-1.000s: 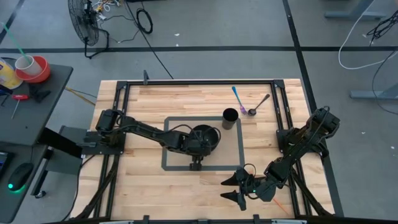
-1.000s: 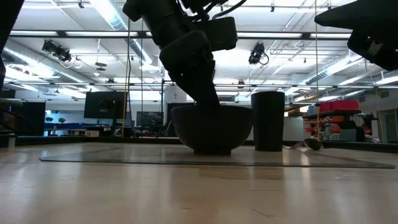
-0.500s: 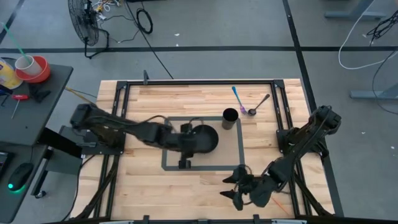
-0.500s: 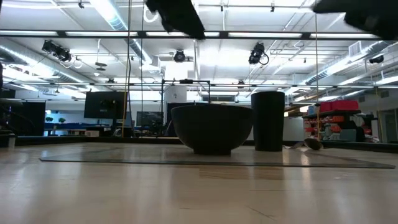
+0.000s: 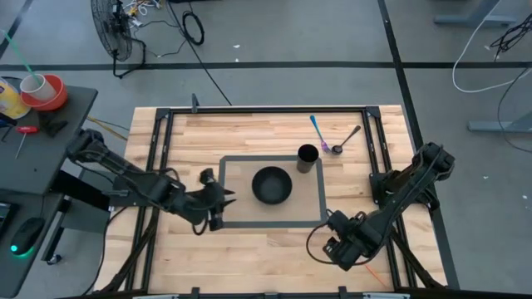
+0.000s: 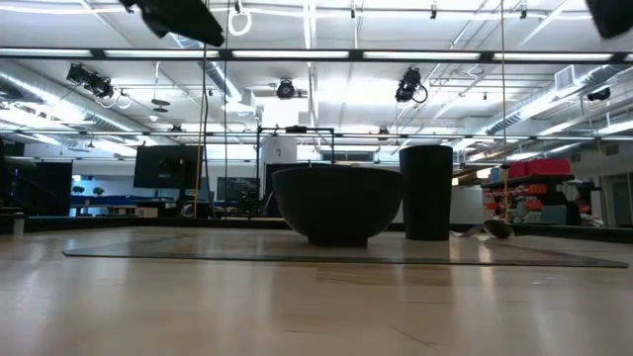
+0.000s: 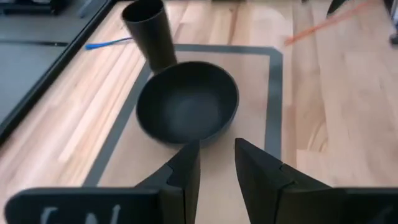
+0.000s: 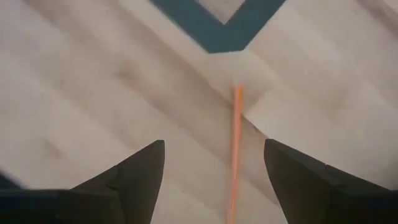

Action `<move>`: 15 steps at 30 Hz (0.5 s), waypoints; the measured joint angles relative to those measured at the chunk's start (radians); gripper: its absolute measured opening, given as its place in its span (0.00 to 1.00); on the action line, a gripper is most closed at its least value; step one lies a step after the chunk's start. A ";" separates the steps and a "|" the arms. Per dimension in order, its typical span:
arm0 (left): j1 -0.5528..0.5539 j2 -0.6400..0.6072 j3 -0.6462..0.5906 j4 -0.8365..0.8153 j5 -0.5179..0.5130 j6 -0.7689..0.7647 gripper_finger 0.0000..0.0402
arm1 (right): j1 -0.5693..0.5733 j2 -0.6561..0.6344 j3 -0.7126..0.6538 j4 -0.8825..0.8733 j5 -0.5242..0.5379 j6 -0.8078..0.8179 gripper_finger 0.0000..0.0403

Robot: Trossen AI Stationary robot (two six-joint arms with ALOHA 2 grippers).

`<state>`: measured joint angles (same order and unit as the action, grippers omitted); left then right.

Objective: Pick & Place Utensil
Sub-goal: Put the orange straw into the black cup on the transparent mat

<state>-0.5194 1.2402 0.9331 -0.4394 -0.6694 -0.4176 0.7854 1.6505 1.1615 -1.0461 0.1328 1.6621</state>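
Over the worktop's (image 5: 249, 249) left side, the left hand (image 5: 218, 199) has pulled back off the bowl (image 5: 272, 184), fingers narrow, holding nothing. Bowl looks empty. The right hand (image 8: 214, 171), spread wide and empty, has swung round over an orange stick (image 8: 236, 155) near the front right. Spoons (image 5: 347, 139) lie untouched at the back by the cup (image 5: 307, 158), so no utensil placed yet, I'd say.

Bowl (image 5: 272, 184) centre of mat (image 5: 313, 209); cup (image 5: 307, 158) just behind-right; two utensils (image 5: 319, 133) further back, off mat.
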 joint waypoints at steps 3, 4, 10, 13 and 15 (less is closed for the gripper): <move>-0.017 -0.054 -0.064 0.007 -0.011 -0.053 0.26 | -0.014 0.000 -0.080 0.082 0.005 0.022 0.69; -0.020 -0.064 -0.079 0.016 -0.011 -0.068 0.26 | -0.020 0.000 -0.105 0.098 0.005 0.025 0.69; -0.024 -0.077 -0.124 0.020 -0.009 -0.072 0.26 | -0.054 0.000 -0.228 0.243 -0.025 0.016 0.68; -0.024 -0.069 -0.123 0.022 -0.009 -0.070 0.26 | -0.072 0.000 -0.244 0.259 -0.044 -0.002 0.65; -0.024 -0.070 -0.123 0.024 -0.011 -0.069 0.26 | -0.081 0.000 -0.245 0.248 -0.055 -0.014 0.62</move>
<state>-0.5438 1.1706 0.8097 -0.4158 -0.6801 -0.4870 0.7046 1.6508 0.9168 -0.7976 0.0781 1.6478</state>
